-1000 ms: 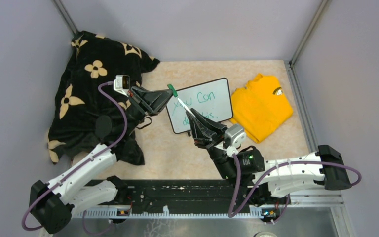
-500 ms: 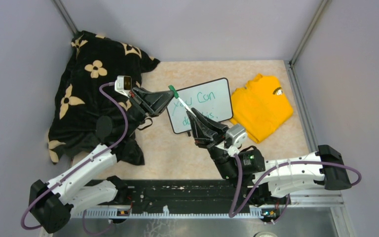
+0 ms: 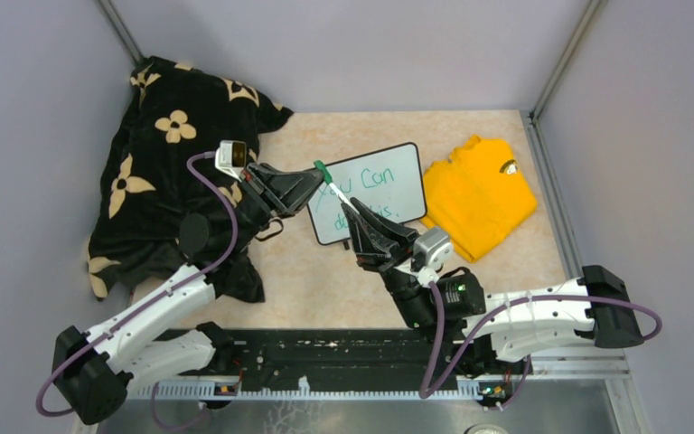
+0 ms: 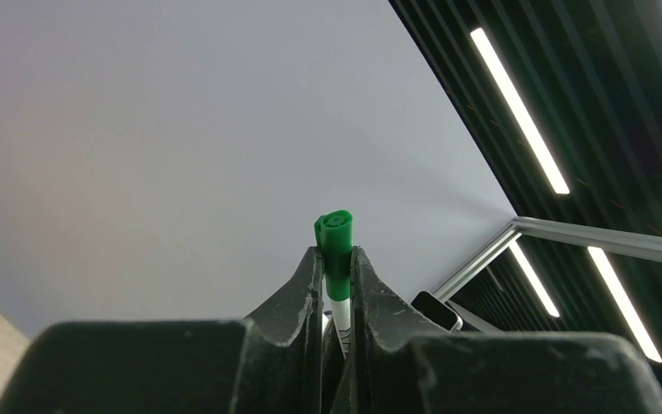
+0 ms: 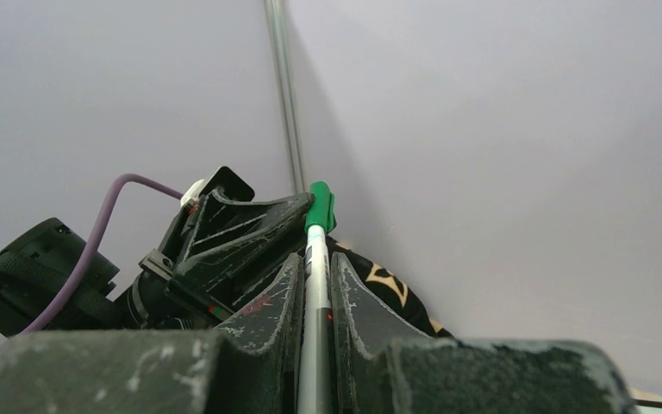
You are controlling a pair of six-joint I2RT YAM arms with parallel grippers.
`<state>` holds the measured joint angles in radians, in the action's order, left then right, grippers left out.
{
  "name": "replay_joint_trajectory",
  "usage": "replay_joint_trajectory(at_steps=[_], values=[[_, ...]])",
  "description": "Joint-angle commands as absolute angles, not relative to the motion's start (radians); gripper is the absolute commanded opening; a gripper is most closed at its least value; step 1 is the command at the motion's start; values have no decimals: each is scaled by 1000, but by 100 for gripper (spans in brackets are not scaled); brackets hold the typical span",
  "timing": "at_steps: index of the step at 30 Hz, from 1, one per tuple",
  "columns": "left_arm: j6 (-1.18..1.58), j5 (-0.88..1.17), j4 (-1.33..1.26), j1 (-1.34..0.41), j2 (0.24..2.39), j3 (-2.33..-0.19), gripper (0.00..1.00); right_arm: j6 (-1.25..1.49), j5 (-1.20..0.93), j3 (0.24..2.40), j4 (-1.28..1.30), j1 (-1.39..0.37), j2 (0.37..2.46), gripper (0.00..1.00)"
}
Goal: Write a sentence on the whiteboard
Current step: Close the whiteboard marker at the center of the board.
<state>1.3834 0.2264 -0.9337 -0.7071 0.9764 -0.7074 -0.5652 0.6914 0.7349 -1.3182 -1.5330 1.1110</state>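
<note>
Left claw [image 3: 310,180]: jaws pinched together on the green cap [image 3: 322,169] of the marker [image 3: 341,196], just off the whiteboard's left edge. In the left wrist view the cap [image 4: 336,244] pokes up from between the two black fingers [image 4: 297,297], with a bit of white barrel showing below it.

Right claw [image 3: 358,215]: clamped on the marker's white barrel, lower down, over the near-left part of the board. In the right wrist view the barrel [image 5: 315,293] runs up between the fingers to the cap [image 5: 319,207].

Cap sits at the barrel's end, in line with it; whether it is fully seated cannot be told.

Whiteboard [image 3: 399,176]: lies flat mid-table [image 3: 470,127], tilted slightly, with teal handwriting on it. "You Can" reads on the upper line; the lower line is partly hidden.

Yellow shirt [image 3: 479,194] is just right of the board. Black flowered blanket [image 3: 158,172] is heaped at the far left.
</note>
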Motion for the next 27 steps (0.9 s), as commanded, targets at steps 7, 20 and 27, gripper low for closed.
replay_joint_trajectory(at_steps=[7,20,27], values=[[1356,196,-945,-747,974,-702,0,-595,727,778,-1411,-1526,1133,0],[1325,101,-896,-787,957,-703,0,-692,797,812,-1573,-1527,1217,0],[1337,140,-931,-792,989,-715,0,-686,780,824,-1548,-1526,1230,0]])
